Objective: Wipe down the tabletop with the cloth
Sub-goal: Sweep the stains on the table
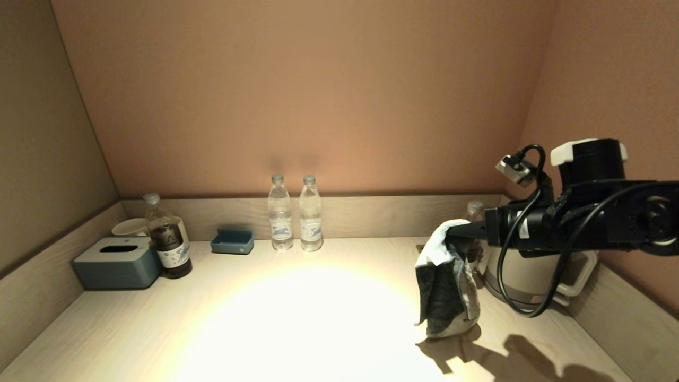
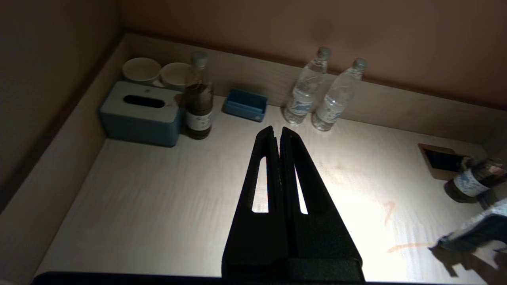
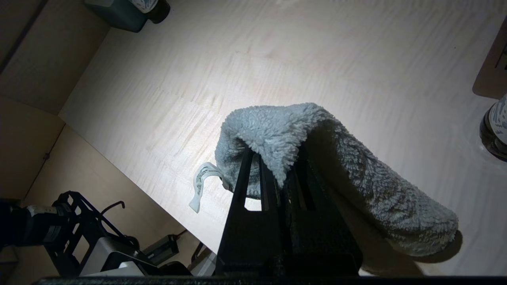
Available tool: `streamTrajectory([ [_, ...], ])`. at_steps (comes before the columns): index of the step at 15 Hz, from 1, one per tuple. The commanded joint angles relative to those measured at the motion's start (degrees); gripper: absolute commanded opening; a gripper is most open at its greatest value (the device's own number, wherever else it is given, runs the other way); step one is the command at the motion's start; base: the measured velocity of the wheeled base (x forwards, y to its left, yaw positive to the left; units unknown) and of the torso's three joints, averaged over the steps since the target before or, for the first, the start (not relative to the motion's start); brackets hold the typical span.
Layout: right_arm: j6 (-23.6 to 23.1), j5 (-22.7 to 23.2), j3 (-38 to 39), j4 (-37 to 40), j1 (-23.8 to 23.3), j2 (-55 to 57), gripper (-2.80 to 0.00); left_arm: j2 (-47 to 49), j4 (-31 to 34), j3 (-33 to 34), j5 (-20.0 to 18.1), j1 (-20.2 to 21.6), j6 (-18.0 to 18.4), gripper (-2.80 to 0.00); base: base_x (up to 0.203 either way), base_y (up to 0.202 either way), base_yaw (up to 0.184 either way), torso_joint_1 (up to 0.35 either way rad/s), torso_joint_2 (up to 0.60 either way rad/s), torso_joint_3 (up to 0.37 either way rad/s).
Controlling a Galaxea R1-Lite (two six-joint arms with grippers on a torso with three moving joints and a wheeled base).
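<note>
Fingers of our right hand point(image 1: 460, 229) are clamped on the upper fold of the cloth point(image 1: 445, 286), which hangs down from them at the right side of the surface point(image 1: 297, 318). In the head view its lower end looks to be touching or just above the wood, casting a shadow beside it; the right wrist view shows the grey fleece draped over both fingers, a small white care tag point(image 3: 201, 185) dangling from one edge.

Our left hand point(image 2: 276, 132) is held off the near edge of the surface with its fingers pressed together and nothing between them, moving quickly.

Just behind the cloth stand a white kettle point(image 1: 522, 276) and a dark bottle point(image 1: 473, 212), with a recessed socket panel point(image 2: 443, 160) set into the wood nearby. Farther off, two water bottles point(image 1: 295, 215) stand by the back wall, then a small blue tray point(image 1: 232, 241), a dark drink bottle point(image 1: 168, 239), a tissue box point(image 1: 116, 261) and two cups point(image 2: 158, 71) in the far left corner.

To wipe well, we judge the hand should come lower so a broad patch of fleece lies flat, not just the hanging tip. Faint reddish marks point(image 2: 390, 208) show on the wood in the left wrist view, so we should sweep leftward across them with steady pressure, keeping the trailing cloth and the arm's cable away from the kettle and bottle.
</note>
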State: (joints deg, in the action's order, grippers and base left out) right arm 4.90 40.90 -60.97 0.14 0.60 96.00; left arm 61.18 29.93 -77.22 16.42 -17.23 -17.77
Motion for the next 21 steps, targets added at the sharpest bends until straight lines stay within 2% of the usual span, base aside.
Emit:
streamTrajectory([
  [1,0.42,-7.72,-0.88,4.22,2.50,1.66,-2.80,-14.63,-0.65,10.73,2.91,0.05,-0.38,-2.80,0.000,0.000,0.000,0.000,0.00,0.000],
  [4,0.45,-14.80,-3.82,11.66,6.27,3.07,-2.80,-25.81,-6.80,25.62,7.51,0.80,1.26,-2.80,0.000,0.000,0.000,0.000,0.00,0.000],
  [6,0.53,-19.41,-4.40,16.09,8.87,3.69,-2.80,-31.55,-13.18,33.33,9.35,1.86,5.13,-2.80,0.000,0.000,0.000,0.000,0.00,0.000],
  [9,0.74,-23.55,-4.63,19.85,11.21,4.92,-2.80,-38.39,-20.65,42.19,10.06,5.64,9.60,-2.80,0.000,0.000,0.000,0.000,0.00,0.000],
  [14,2.00,-23.76,-4.51,20.43,11.44,5.82,-2.80,-45.36,-26.79,50.16,10.26,9.23,12.86,-2.80,0.000,0.000,0.000,0.000,0.00,0.000],
  [18,2.04,-23.76,-4.63,20.29,11.44,6.50,-2.80,-45.31,-27.23,50.37,10.01,11.00,13.63,-2.80,0.000,0.000,0.000,0.000,0.00,0.000],
  [20,2.04,-23.76,-4.60,20.16,11.51,7.53,-2.80,-47.56,-27.28,51.75,9.26,16.16,13.83,-2.80,0.000,0.000,0.000,0.000,0.00,0.000],
  [21,2.04,-23.67,-4.60,20.08,11.63,7.53,-2.80,-49.51,-27.32,53.14,7.95,16.67,14.37,-2.80,0.000,0.000,0.000,0.000,0.00,0.000],
])
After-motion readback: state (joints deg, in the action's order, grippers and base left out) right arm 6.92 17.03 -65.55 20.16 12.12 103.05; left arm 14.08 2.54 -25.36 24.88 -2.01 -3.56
